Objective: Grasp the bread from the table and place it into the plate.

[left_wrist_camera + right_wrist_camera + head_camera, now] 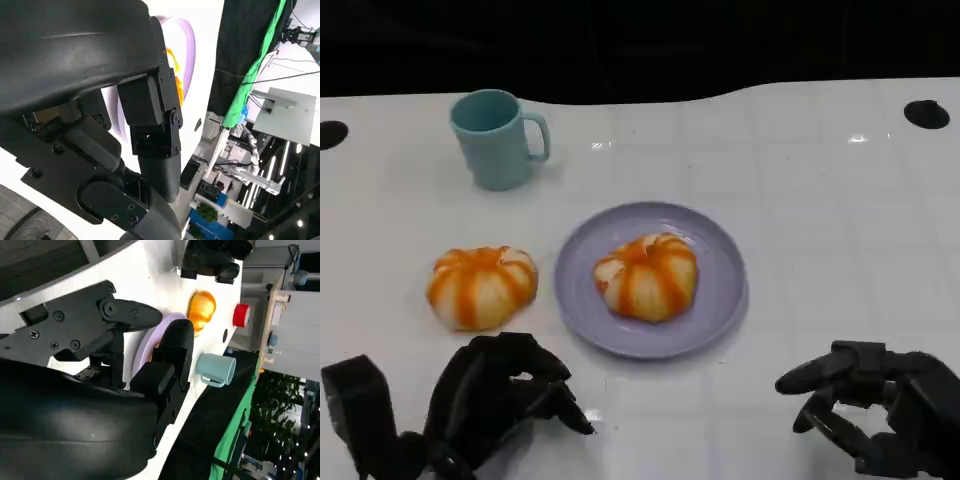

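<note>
At the table's near edge, the left hand (495,400) rests with its fingers curled in and the right hand (880,405) has its fingers apart, and neither holds anything. Beyond the left hand a bread (481,286) lies on the bare white table (840,240), just beside the purple plate (720,300), which sits mid-table and carries a second bread (647,276) at its centre. A teal mug (495,138) stands upright toward the far left corner, well apart from both.
</note>
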You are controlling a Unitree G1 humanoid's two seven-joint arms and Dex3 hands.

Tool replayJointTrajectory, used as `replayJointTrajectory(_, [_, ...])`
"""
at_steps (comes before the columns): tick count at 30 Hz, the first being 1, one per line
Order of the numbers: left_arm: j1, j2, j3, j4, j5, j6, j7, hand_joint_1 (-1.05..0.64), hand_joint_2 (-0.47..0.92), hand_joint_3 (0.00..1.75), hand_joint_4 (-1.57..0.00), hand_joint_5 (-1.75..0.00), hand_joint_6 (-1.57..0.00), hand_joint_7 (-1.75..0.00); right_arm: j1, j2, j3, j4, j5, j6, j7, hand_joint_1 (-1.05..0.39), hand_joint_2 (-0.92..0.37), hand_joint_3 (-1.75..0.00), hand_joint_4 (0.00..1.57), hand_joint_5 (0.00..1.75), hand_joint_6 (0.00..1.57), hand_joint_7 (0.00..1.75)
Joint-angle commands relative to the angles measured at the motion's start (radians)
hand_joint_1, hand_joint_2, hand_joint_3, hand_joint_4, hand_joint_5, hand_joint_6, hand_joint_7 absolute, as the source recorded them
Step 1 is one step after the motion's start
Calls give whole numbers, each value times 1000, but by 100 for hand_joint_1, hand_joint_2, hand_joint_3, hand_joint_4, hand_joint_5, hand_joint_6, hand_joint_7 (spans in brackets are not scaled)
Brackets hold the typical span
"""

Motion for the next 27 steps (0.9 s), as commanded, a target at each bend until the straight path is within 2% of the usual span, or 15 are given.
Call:
replayJointTrajectory(1, [4,20,5,-5,-1,-5,-4,-105,69,1,-157,-60,-157,-29,-7,6,-16,4,28,-6,11,-6,-61,-100,73,136,78,102])
replayJointTrajectory(6, [3,21,5,-2,-1,-8,-8,-105,69,1,-157,-60,-157,-29,-3,11,-21,-6,18,6,2,-9,-65,-99,74,155,74,120])
replayJointTrajectory(10, [3,21,6,-2,-4,-5,-8,-105,69,0,-157,-60,-157,-28,3,14,-21,-21,-2,16,-19,-10,-64,-106,73,172,69,136])
replayJointTrajectory(17, [1,21,6,-2,-3,-3,-5,-105,69,0,-157,-60,-157,-26,2,16,-17,-18,-26,0,-42,-13,-62,-115,70,175,60,154])
replayJointTrajectory(27, [1,21,8,0,-6,-4,-8,-105,69,0,-157,-60,-157,-25,4,14,-13,-17,-24,9,-38,-13,-61,-115,69,175,58,156])
